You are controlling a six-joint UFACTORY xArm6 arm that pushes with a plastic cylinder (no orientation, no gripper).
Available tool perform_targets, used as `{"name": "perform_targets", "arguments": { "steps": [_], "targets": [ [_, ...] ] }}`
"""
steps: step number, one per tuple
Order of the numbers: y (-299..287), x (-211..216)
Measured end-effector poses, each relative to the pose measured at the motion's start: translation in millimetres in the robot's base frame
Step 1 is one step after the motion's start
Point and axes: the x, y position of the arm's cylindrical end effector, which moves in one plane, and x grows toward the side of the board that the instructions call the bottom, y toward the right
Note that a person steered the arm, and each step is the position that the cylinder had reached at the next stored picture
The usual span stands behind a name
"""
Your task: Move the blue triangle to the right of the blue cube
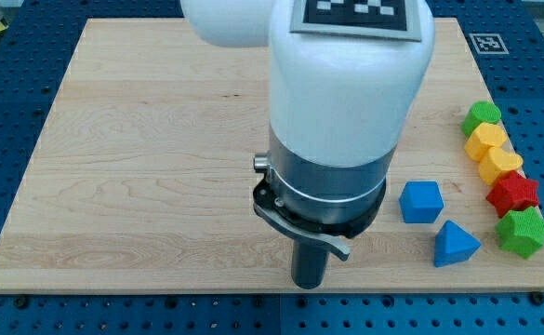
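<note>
The blue cube (421, 201) lies on the wooden board (141, 167) at the view's lower right. The blue triangle (455, 245) lies just below and to the right of the cube, close to the board's bottom edge, with a small gap between them. My arm's white and grey body fills the middle of the view. The dark rod comes down from it, and my tip (309, 284) stands near the board's bottom edge, well to the left of both blue blocks and apart from them.
A column of blocks runs along the board's right edge: a green block (482, 117), a yellow block (486, 140), another yellow block (500, 165), a red star (513, 194) and a green star (523, 232). The green star lies close to the right of the blue triangle.
</note>
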Motion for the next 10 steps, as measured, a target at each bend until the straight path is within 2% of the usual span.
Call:
{"name": "perform_targets", "arguments": {
  "steps": [2, 5, 8, 10],
  "targets": [
    [22, 0],
    [111, -1],
    [114, 0],
    [157, -1]
  ]
}}
